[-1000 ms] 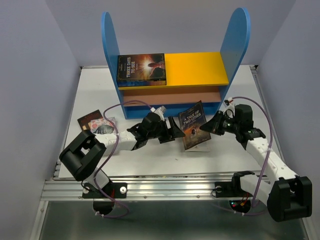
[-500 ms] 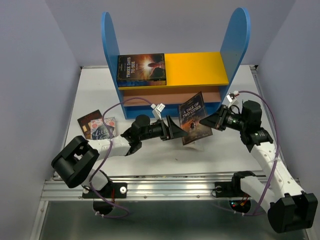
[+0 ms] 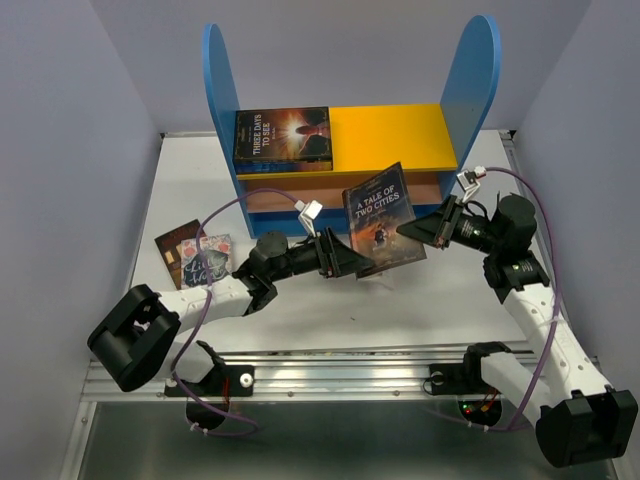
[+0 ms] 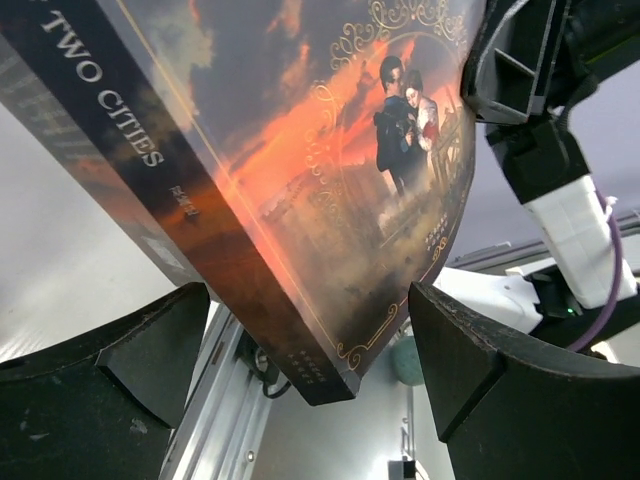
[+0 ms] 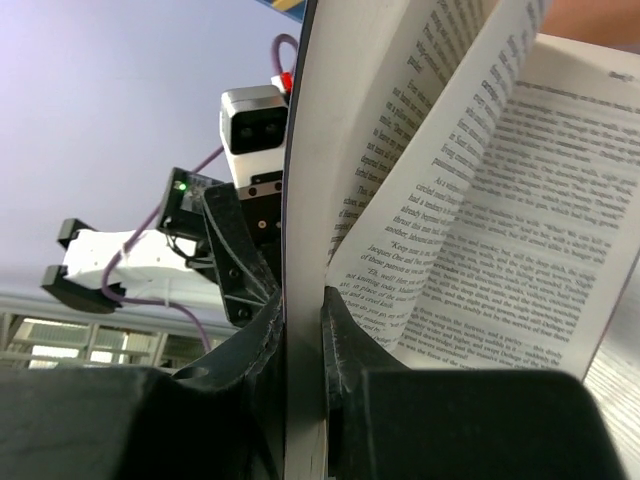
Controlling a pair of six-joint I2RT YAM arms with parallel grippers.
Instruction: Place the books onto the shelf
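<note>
Your right end effector [image 3: 405, 230] [image 5: 300, 320] is clenched on the Tale of Two Cities [image 3: 383, 222] [image 5: 480, 200]. In the right wrist view its two fingers pinch the cover at one edge, and the loose pages fan open beside them. The paperback hangs tilted in the air over the middle of the surface [image 3: 300, 320], just in front of the shelf [image 3: 470, 80], with its front cover towards the overhead camera.

Your left end effector [image 3: 345, 260] [image 4: 310, 340] is released, its fingers [image 4: 100, 370] spread wide. The lower corner of the same book [image 4: 330, 180] sits between them. You cannot tell from the left wrist view whether the spine touches the finger nearest it; the other finger stands apart from the cover.

The shelf stands at the far edge of the surface, and Three Days to See [image 3: 282, 136] lies flat on the left part of its yellow top board [image 3: 400, 135]. Near the left edge of the surface more paperbacks [image 3: 195, 252] lie overlapping, a dark cover under a pale patterned one; you cannot make out any others beneath.

The surface is white and runs between pale lilac walls [image 3: 60, 150] on the left, the right and behind. A ribbed metal rail [image 3: 330, 375] crosses its near edge, where both arms are bolted.
</note>
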